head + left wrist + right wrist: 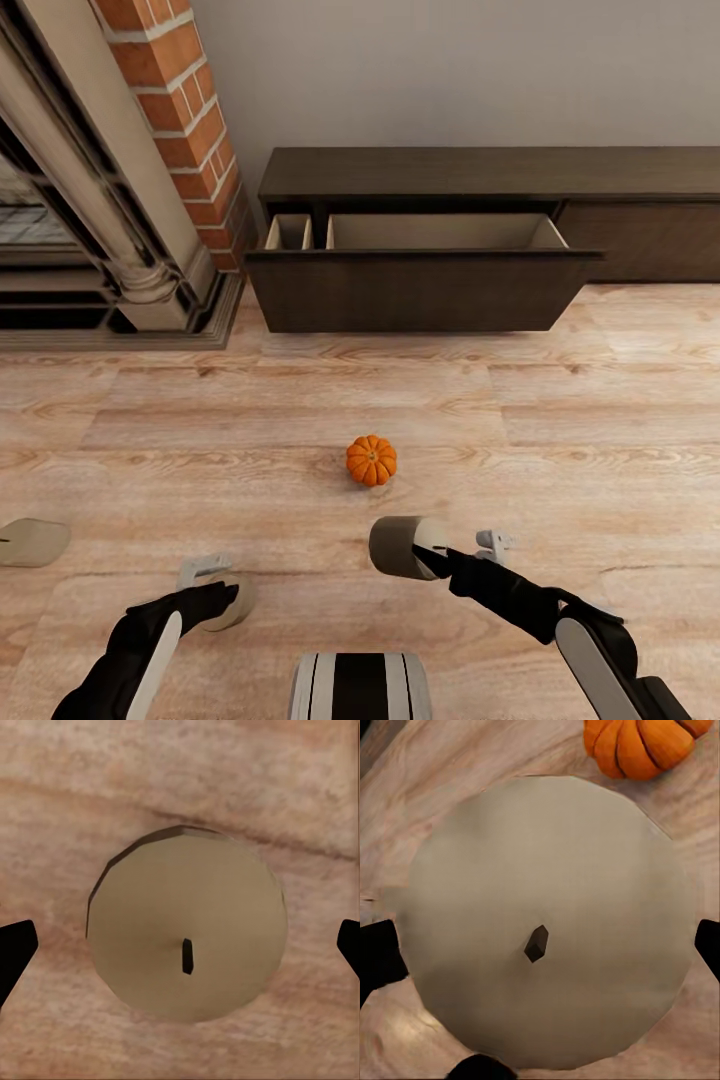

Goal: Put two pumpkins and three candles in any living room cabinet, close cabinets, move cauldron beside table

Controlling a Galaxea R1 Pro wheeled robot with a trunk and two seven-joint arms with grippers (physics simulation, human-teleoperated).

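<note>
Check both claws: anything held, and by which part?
Right claw grips a candle across its round side wall, wick end facing the wrist camera. Left claw holds nothing; it hangs open above a second candle on the floor.

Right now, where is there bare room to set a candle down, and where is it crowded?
The wide drawer compartment is bare, as is the narrow one beside it. Open floor lies between drawer front and pumpkin. It is crowded near the grippers, with candles and pumpkin close.
</note>
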